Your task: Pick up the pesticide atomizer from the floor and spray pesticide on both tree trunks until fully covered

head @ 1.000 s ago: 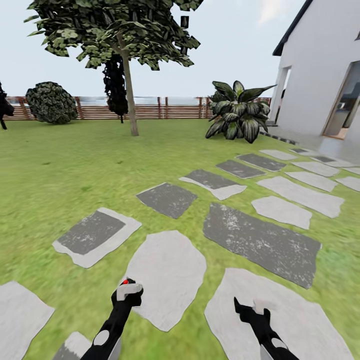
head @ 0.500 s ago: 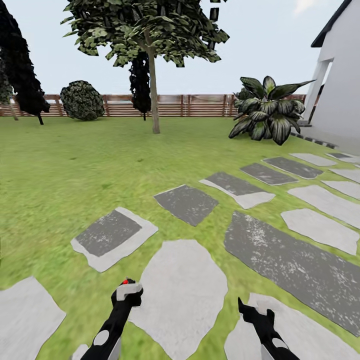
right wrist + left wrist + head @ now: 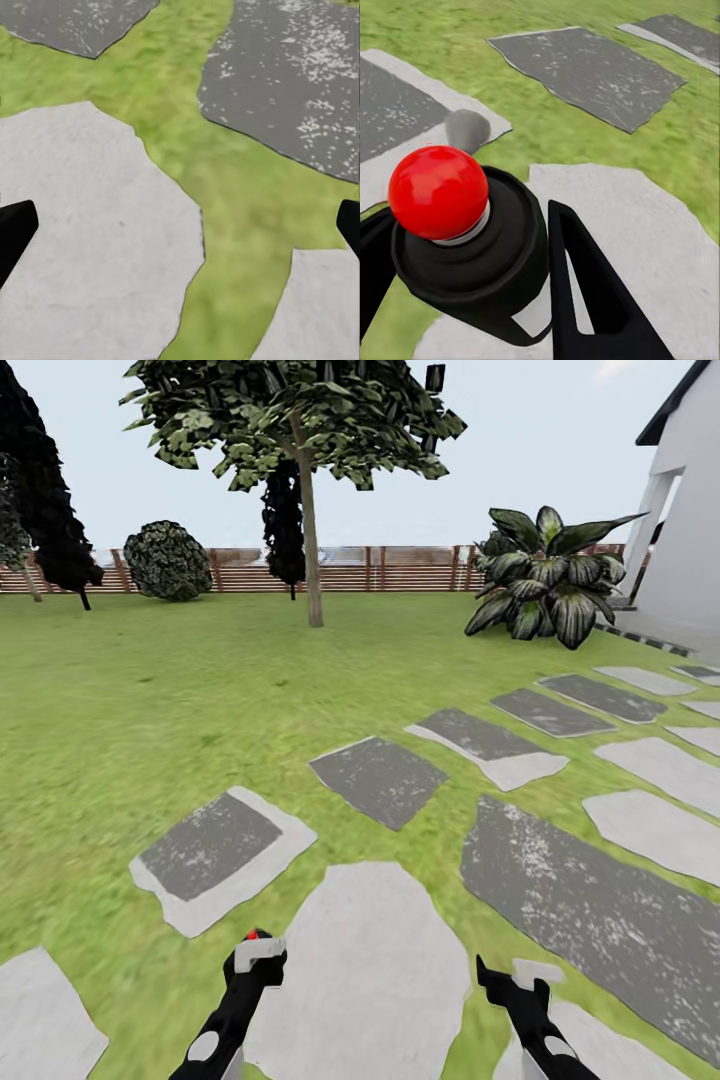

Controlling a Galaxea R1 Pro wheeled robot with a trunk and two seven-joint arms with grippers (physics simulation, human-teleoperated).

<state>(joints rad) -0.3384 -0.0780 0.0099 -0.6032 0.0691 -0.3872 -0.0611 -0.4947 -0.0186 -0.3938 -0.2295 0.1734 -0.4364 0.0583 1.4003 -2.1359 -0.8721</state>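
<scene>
Head view looks over a green grass floor [image 3: 120, 700] set with grey stone paving slabs [image 3: 365, 960], some pale and some dark-topped. A tree with a straight, bare grey-brown trunk [image 3: 311, 545] and a green leafy crown [image 3: 300, 420] stands far out on the lawn, in front of a brown slatted wooden fence [image 3: 400, 568]. Left of that trunk, along the fence, sit a round dark green bush [image 3: 167, 561] and a narrow dark conifer [image 3: 45, 500]; another dark conifer [image 3: 283, 520] rises just behind the trunk. Right of the trunk grows a broad-leaved dark green plant [image 3: 545, 575], and beyond it stands a white house wall [image 3: 690, 550]. Well on the near side of the trunk, low in the view, the left gripper [image 3: 256, 960] holds the slim black pesticide atomizer [image 3: 258, 952], with its light grey head and a red knob on top. In the left wrist view the black fingers [image 3: 585, 285] are clamped on either side of the atomizer's [image 3: 472, 247] black body, above a pale slab. The right gripper [image 3: 510, 982] hangs over a pale slab on the near side of the trunk; in the right wrist view its black fingers [image 3: 15, 229] stand wide apart at the frame's two edges with nothing between them.
</scene>
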